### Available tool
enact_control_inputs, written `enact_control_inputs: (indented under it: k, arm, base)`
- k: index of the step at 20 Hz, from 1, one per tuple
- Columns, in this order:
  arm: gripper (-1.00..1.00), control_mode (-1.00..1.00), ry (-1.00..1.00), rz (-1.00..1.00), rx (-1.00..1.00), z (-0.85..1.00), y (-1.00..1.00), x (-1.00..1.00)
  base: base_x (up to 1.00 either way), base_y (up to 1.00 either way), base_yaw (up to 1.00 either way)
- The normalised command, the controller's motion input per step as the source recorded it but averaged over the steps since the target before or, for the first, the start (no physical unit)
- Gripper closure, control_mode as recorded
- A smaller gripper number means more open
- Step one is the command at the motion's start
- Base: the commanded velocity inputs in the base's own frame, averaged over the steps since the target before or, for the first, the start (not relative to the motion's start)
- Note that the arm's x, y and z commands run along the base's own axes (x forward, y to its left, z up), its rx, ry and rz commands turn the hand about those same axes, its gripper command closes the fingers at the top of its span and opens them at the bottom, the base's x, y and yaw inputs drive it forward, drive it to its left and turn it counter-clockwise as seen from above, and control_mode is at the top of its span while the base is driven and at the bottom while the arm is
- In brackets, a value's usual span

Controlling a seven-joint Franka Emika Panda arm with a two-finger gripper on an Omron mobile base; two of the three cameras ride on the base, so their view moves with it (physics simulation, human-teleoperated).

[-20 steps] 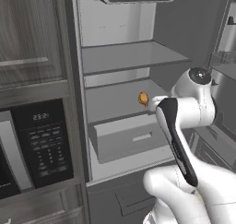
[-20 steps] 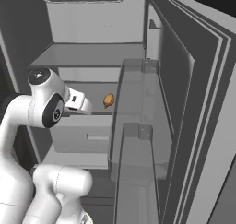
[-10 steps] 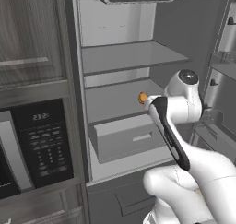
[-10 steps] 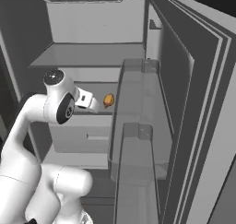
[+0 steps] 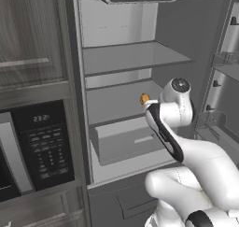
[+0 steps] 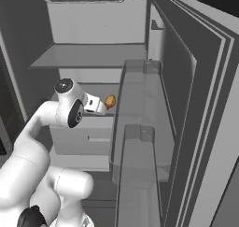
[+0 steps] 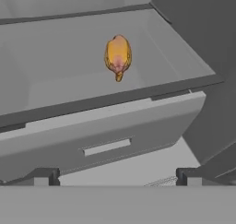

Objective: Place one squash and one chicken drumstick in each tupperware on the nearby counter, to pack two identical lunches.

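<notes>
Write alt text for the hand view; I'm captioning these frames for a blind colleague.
A glossy orange-brown drumstick lies on a grey fridge shelf, thin end toward the camera, just above a closed drawer with a slot handle. The open gripper is apart from it, its two dark fingertips spread wide at the bottom of the picture.

Glossy orange-brown chicken drumstick (image 7: 118, 56) on a smooth matt grey shelf (image 7: 69, 87).

We see an open grey fridge (image 5: 116, 30) with a drumstick on a shelf and a closed drawer (image 7: 110, 126), its door bins (image 6: 140, 123) swung right, a black microwave (image 5: 42, 146) left, wood cabinet (image 5: 28, 30) above.
</notes>
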Motion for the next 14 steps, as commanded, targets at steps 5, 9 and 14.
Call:
enact_control_inputs:
  k: [5, 9, 14]
  arm:
    - [-1.0, -1.0, -0.03, 0.0, -0.01, -0.12, -0.13, 0.38]
    - [-1.0, -1.0, 0.0, 0.0, 0.0, 0.0, -0.13, 0.36]
    - [-1.0, -1.0, 0.0, 0.0, 0.0, 0.0, -0.09, 0.4]
  base:
    - [0.0, 0.0, 0.0]
    - [0.0, 0.0, 0.0]
    - [0.0, 0.0, 0.0]
